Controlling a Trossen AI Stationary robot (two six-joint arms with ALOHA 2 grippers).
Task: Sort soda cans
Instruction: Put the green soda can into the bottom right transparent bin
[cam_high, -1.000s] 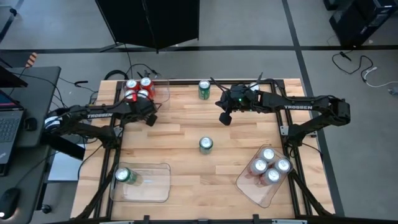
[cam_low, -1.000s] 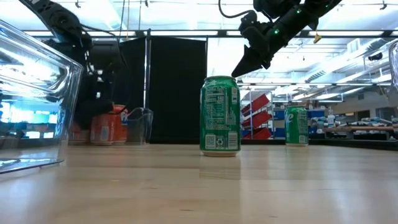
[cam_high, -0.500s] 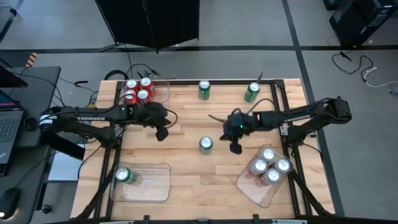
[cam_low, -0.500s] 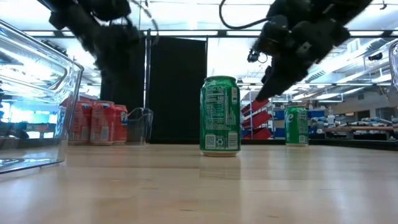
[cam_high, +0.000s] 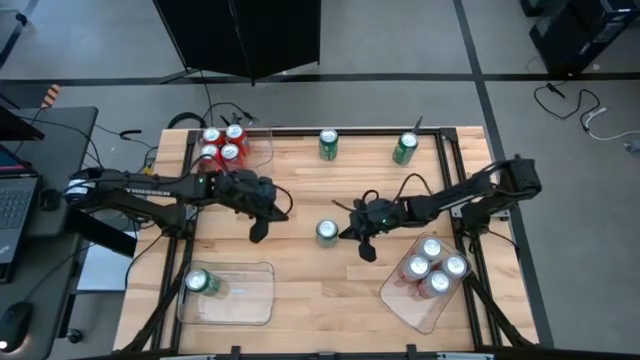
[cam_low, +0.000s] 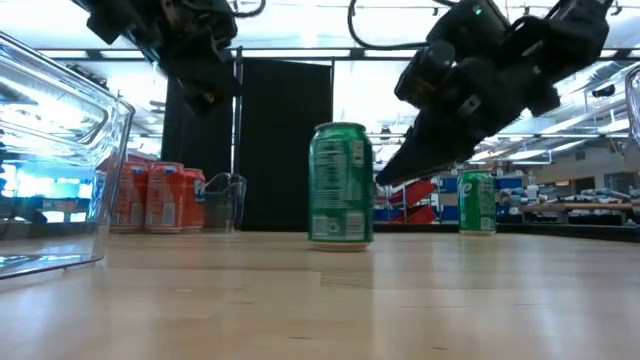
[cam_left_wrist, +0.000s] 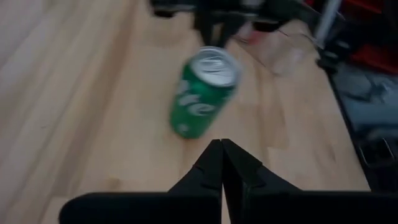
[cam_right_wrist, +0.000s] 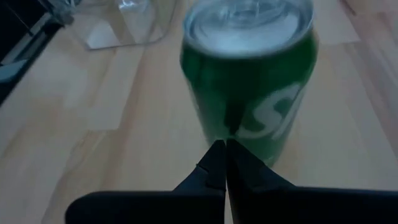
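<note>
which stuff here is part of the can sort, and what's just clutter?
Job:
- green can mid-table, between the shut left gripper and shut right gripper
- two green cans at the far edge
- green can in near-left tray
- red cans
- silver cans

Clutter:
- laptop
- floor cables

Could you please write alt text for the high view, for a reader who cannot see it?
Seen from above, a green can stands mid-table between the shut left pincer and shut right pincer. Clear trays hold four red cans, four silver-white cans and one green can; two more green cans stand at the far edge.
</note>
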